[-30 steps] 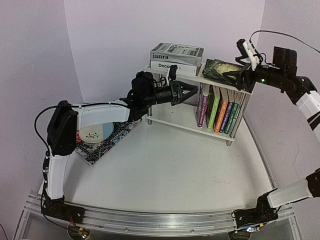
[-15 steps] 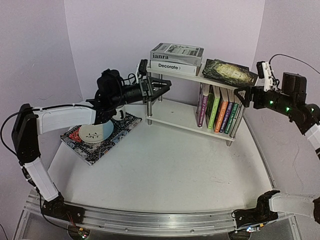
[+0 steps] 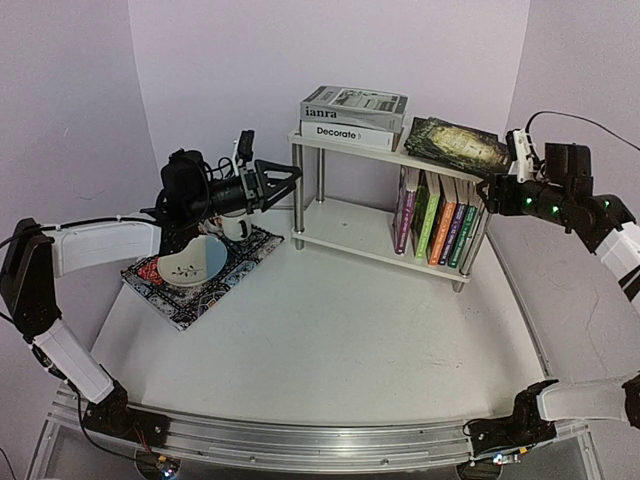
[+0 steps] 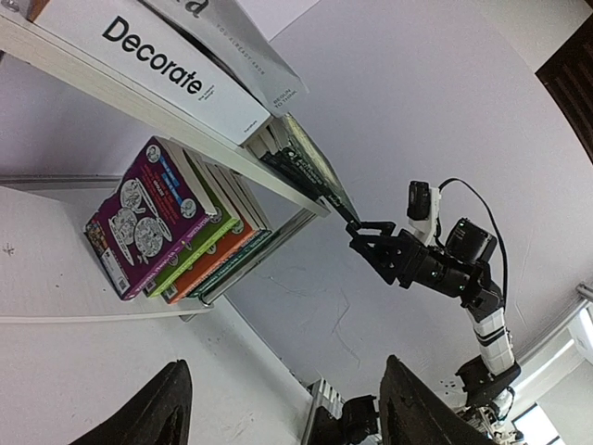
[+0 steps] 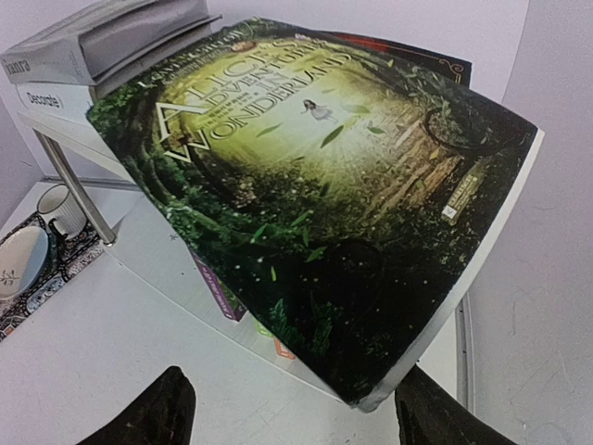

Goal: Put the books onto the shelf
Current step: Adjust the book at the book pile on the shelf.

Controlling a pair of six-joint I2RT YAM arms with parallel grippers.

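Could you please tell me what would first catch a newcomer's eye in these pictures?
The dark green Alice in Wonderland paperback stands out first. It lies flat on the right end of the top board of the small two-tier white rack with chrome legs, jutting past its edge, with the right pincer open just beside it. Beneath it, a row of colourful upright paperbacks fills the lower board's right side.
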